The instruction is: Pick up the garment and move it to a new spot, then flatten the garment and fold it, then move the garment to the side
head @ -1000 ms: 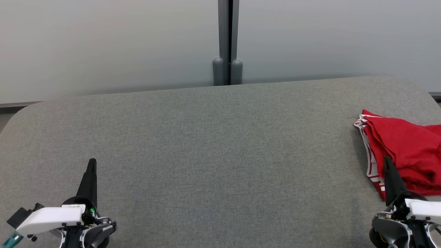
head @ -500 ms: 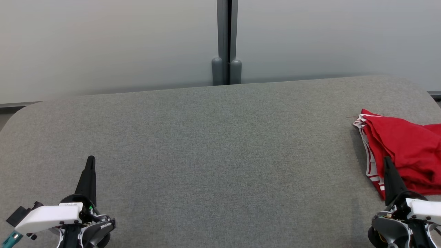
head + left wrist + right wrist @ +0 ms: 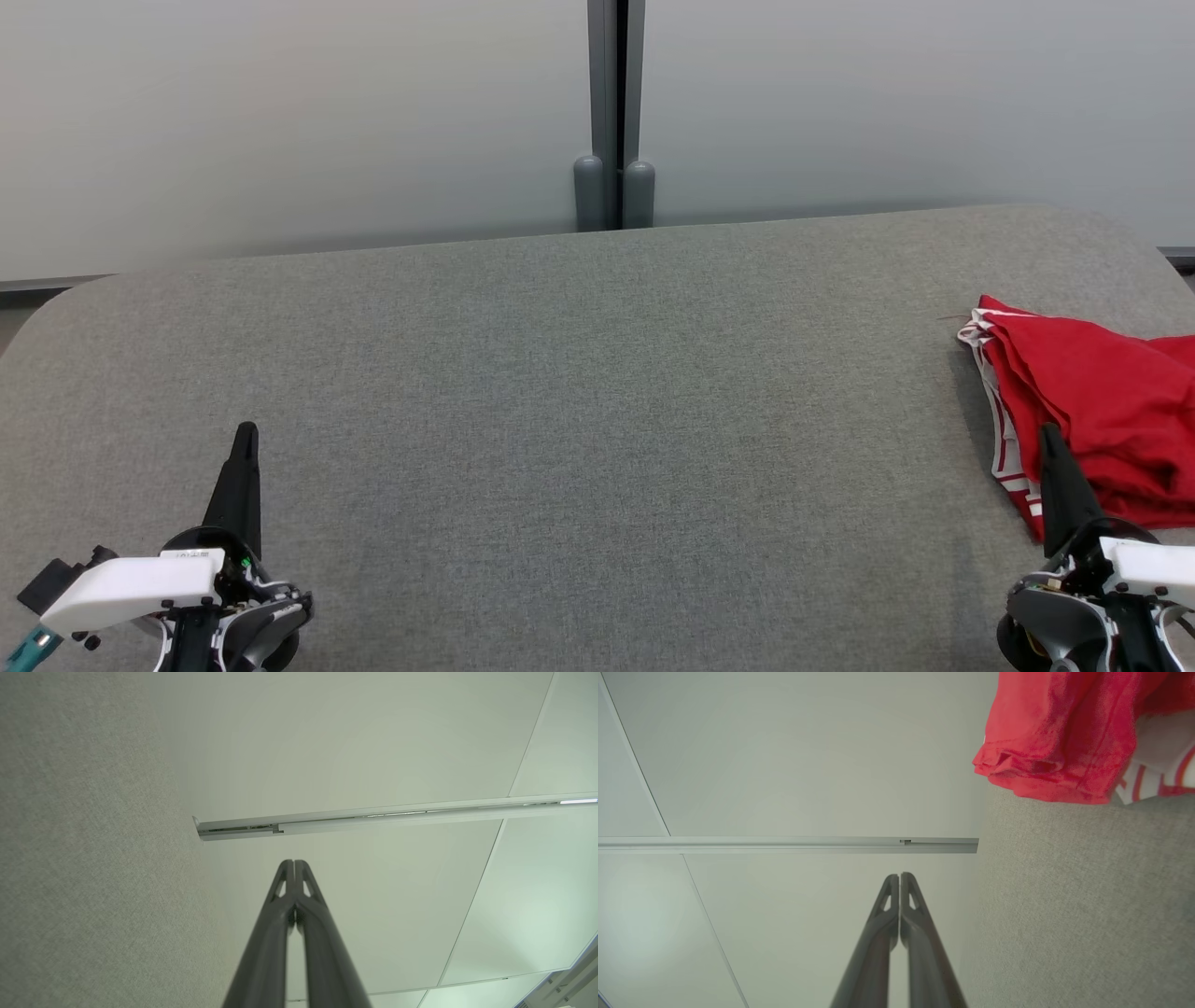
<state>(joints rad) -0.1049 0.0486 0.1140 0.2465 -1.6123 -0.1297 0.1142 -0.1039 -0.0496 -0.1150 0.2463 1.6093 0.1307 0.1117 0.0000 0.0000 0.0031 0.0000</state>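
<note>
At the near left, the left tool [image 3: 245, 437] points away over the desk [image 3: 597, 392]. Its two dark fingers are pressed together into a single spike and grip nothing. Seen from its own wrist, the left tool [image 3: 294, 863] has its tips meeting, with the grey cloth of the desk [image 3: 70, 858] along one side. At the near right, the right tool [image 3: 1047, 437] is likewise closed and empty, its tip pointing away. From the head camera that tip overlaps the near left border of the garment [image 3: 1106, 411]; whether it touches the cloth cannot be told. From the right wrist, the right tool [image 3: 899, 876] has its tips together and bare. There the garment [image 3: 1057, 737] lies off to one side on the desk [image 3: 1087, 905], apart from the tips. The garment is red with white, red-striped trim. It lies in a rumpled, loosely folded heap at the right end of the desk, about midway between the near and far edges, and runs out of the picture on the right. The desk is wide, covered in grey felt-like cloth, with rounded far corners. Beyond its far edge stands a pale grey wall [image 3: 280, 121], split at the centre by a dark upright post [image 3: 616, 93] with two rounded grey caps [image 3: 591, 194] at its foot.
</note>
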